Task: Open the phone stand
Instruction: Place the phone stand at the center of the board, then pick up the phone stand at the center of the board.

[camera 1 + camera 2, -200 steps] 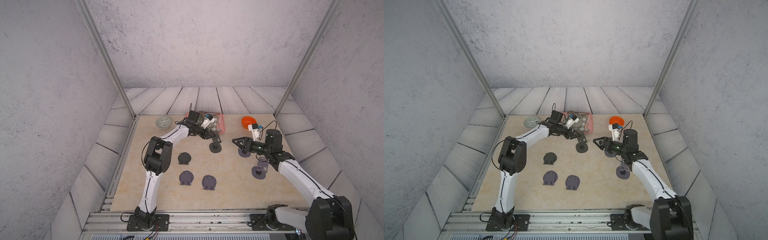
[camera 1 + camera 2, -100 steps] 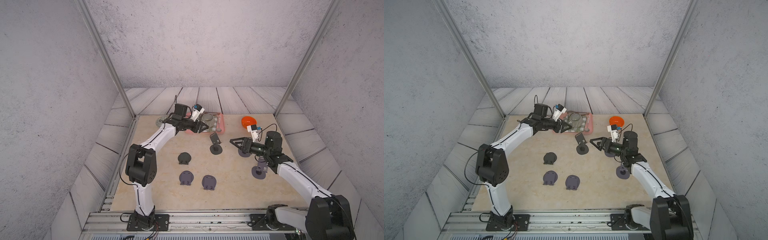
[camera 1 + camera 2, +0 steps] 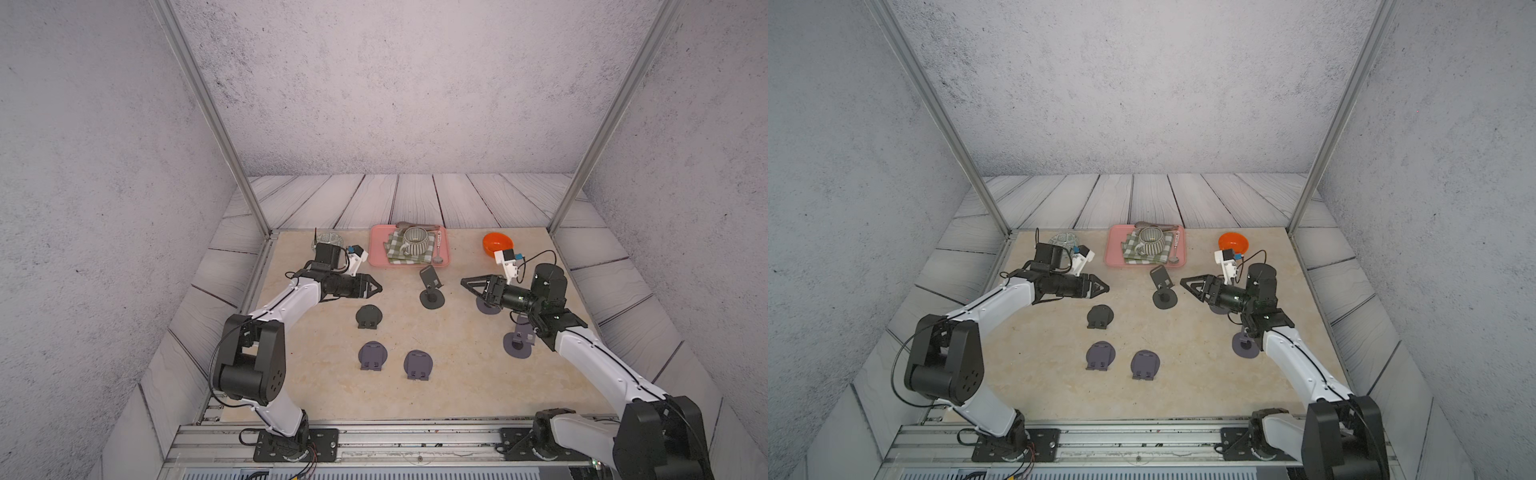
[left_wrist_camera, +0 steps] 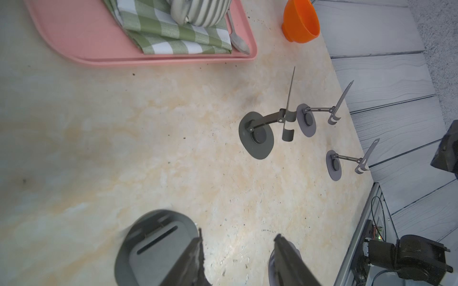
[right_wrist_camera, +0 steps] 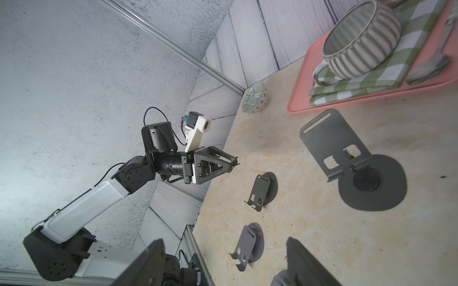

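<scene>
Phone stand (image 3: 431,286), the dark one, stands already open in the middle of the table, between my two claws and touched by neither. My left claw (image 4: 238,245) is half open and empty; my right claw (image 5: 225,262) is wide and empty too. Close to the left claw lies a folded dark stand (image 3: 369,316), and I judge it is the next one. To do it well, I would press its round base with the left claw and lift the plate slowly with the right, following the hinge. Nearer to me lie two folded purple stands (image 3: 372,356). Two open purple stands (image 3: 516,347) are at the right, close under my right arm, so a careless swing could knock them. On the far side sit the pink tray (image 3: 378,253) and the orange bowl (image 3: 497,243).
</scene>
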Tool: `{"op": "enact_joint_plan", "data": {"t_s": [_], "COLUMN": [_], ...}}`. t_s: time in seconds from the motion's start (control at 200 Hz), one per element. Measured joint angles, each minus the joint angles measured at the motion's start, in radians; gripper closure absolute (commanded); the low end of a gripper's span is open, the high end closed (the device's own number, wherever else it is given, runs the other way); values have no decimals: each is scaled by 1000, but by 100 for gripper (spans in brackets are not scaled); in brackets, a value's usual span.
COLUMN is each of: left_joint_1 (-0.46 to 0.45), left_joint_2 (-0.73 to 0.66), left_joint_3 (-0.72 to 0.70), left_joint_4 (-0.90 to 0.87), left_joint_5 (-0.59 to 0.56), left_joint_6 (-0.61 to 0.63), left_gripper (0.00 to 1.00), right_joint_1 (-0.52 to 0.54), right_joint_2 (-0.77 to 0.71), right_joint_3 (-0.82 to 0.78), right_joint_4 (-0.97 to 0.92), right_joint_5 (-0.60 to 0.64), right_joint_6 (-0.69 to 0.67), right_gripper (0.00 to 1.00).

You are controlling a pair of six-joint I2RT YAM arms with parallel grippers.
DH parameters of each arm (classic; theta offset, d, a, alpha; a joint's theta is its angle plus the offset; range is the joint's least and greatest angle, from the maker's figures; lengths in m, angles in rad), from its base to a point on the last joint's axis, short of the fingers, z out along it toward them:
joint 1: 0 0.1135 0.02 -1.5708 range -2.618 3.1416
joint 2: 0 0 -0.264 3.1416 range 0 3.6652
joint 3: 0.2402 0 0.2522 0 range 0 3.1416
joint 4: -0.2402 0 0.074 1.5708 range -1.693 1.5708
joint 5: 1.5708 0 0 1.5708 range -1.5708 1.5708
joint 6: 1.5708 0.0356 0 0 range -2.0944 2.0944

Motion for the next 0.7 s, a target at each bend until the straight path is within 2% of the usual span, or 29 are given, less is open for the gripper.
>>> {"op": "enact_joint_plan", "data": {"t_s": [0.11,0.25,0.701], "left_joint_1": [29,80,131], "left_joint_2": [-19,-11,198], "left_joint_3": [-6,-50,-68], "left_joint_4": [-61,-69,23], "left_joint_5": [-42,-65,19], "left_joint_6": [38,43,26], "left_gripper": [46,46,42], "right_joint_1": [29,60,105], "right_joint_2": [-11,-29,-2], "right_joint_3": [0,0,0], "right_joint_4": [-16,-40,-35], "right_joint_5": [2,5,29], "right_joint_6": [-5,-23,-29], "right_gripper": [20,20,20]}}
